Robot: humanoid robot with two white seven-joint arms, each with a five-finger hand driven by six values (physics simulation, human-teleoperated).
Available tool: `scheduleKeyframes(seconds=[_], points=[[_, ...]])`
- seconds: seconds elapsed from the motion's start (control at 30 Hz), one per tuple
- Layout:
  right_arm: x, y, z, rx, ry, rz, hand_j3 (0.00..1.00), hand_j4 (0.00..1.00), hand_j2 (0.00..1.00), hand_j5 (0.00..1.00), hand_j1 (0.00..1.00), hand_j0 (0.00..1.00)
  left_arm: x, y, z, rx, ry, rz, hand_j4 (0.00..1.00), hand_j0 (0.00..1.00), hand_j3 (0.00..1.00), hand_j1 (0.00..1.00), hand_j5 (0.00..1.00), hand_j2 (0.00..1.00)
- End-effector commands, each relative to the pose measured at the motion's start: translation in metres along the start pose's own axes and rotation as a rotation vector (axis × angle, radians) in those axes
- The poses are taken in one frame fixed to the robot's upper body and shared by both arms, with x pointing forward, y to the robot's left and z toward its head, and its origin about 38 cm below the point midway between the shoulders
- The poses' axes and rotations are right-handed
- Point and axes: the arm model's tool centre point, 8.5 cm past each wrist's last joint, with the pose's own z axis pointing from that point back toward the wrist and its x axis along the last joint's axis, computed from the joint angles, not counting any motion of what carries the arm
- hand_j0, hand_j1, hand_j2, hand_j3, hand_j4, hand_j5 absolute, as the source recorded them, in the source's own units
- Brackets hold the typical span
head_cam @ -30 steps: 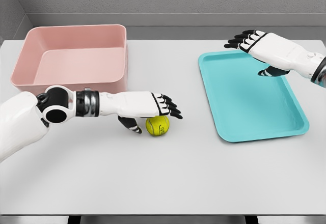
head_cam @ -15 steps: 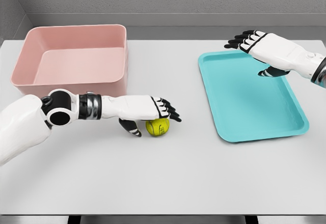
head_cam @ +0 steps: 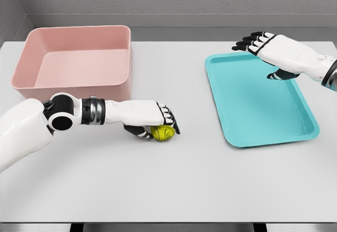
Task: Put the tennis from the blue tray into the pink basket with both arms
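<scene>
Head view shows you the left hand (head_cam: 154, 120) curled over the ball (head_cam: 162, 133), gripping it on the grey surface (head_cam: 174, 184), between the pink basket (head_cam: 73, 60) and the blue tray (head_cam: 258, 100); your right hand (head_cam: 263, 45) hovers over the tray's far edge, fingers spread, holding nothing.

Render was bright, evenly lit from overhead. Soft, faint shadows lay under the left hand (head_cam: 152, 120) and the tray (head_cam: 263, 132). No glare, blur or edge distortion.
</scene>
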Motion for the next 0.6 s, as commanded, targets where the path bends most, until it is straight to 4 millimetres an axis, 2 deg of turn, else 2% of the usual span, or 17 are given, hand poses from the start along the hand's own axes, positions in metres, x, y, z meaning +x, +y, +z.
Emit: scheduleKeyframes(seconds=[0.0, 0.07, 0.33, 0.43, 0.57], points=[[0.000, -0.001, 0.000, -0.003, 0.001, -0.003, 1.00, 1.00, 1.00, 1.00, 1.00, 1.00, 0.000, 0.000, 0.001, -0.001, 0.000, 0.003, 0.63, 0.63, 0.63, 0.63, 0.63, 0.63], [-0.001, -0.001, 0.001, -0.002, 0.002, -0.002, 1.00, 1.00, 1.00, 1.00, 1.00, 1.00, 0.000, -0.001, 0.002, -0.004, 0.000, 0.002, 0.55, 0.55, 0.55, 0.55, 0.55, 0.55], [-0.001, -0.001, 0.001, -0.002, 0.002, -0.002, 1.00, 1.00, 1.00, 1.00, 1.00, 1.00, 0.004, 0.005, 0.003, 0.007, -0.023, -0.011, 0.54, 0.54, 0.54, 0.54, 0.54, 0.54], [0.000, -0.001, 0.001, -0.004, 0.002, -0.001, 1.00, 1.00, 1.00, 1.00, 1.00, 1.00, 0.012, 0.016, 0.004, 0.029, -0.041, -0.036, 0.54, 0.54, 0.54, 0.54, 0.54, 0.54], [0.000, -0.001, 0.001, -0.004, 0.002, -0.001, 1.00, 1.00, 1.00, 1.00, 1.00, 1.00, 0.016, 0.034, 0.017, 0.053, -0.040, -0.076, 0.54, 0.54, 0.54, 0.54, 0.54, 0.54]])
